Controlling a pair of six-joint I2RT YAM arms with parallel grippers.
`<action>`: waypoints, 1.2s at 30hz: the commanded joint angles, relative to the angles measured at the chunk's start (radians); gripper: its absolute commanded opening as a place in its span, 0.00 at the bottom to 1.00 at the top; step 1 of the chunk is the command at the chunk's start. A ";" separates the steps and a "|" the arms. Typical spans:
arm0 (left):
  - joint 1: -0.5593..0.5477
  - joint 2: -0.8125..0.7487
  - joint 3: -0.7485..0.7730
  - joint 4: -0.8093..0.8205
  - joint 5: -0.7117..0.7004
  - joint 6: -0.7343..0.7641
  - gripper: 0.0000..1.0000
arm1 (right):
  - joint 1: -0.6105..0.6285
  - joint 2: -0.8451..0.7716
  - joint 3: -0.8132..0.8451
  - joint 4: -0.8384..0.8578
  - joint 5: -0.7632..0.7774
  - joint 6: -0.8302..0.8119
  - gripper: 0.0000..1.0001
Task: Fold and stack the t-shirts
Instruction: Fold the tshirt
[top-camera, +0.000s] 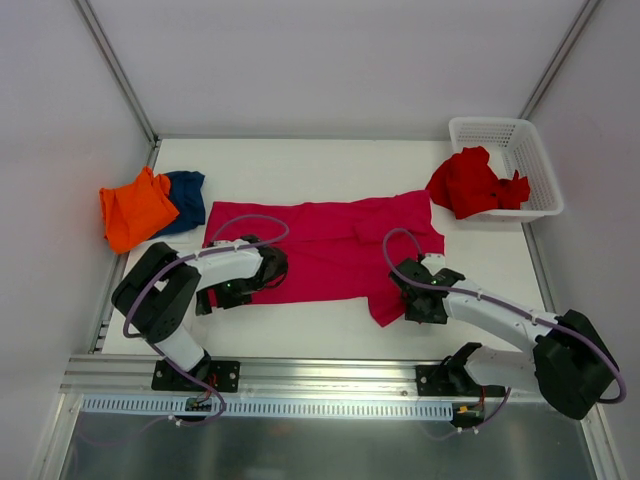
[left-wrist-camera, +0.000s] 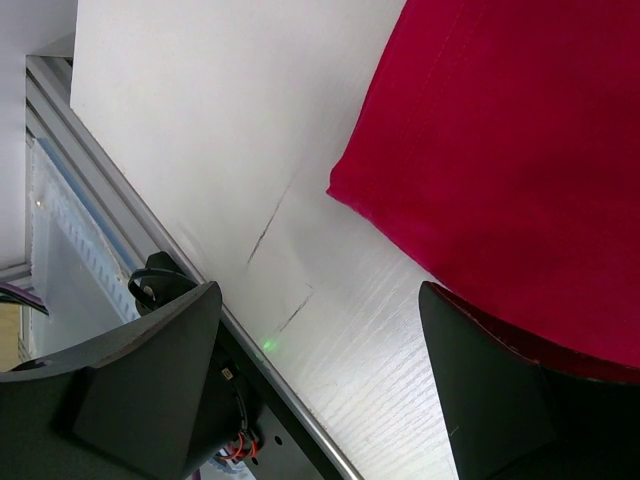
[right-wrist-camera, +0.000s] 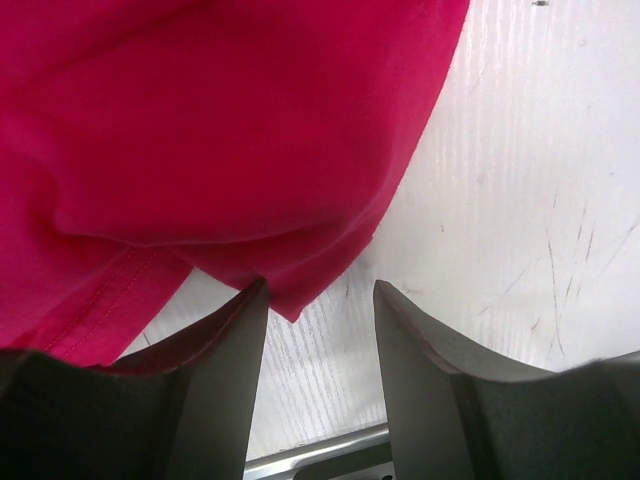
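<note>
While the magenta-pink t-shirt (top-camera: 330, 245) lies spread mid-counter (top-camera: 300, 165), soft and creased, the left claw (top-camera: 238, 288) gapes released at its 8 o'clock hem. The right claw (top-camera: 422, 303) is released over its 5 o'clock corner. Crumpled orange t-shirt (top-camera: 135, 212) overlaps navy t-shirt (top-camera: 190, 198) at 9 o'clock. Bunched bright red t-shirt (top-camera: 472, 183) spills over the white mesh basket (top-camera: 505, 128) at 2 o'clock.
</note>
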 joint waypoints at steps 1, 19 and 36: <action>-0.013 0.019 0.030 -0.007 -0.003 0.016 0.82 | -0.003 -0.033 -0.020 0.005 -0.023 0.024 0.50; -0.013 0.084 0.062 -0.007 0.000 0.047 0.38 | 0.012 -0.048 -0.006 -0.016 -0.015 0.029 0.00; 0.153 -0.160 -0.097 0.266 0.142 0.277 0.73 | 0.014 -0.300 0.081 -0.170 0.036 -0.057 0.01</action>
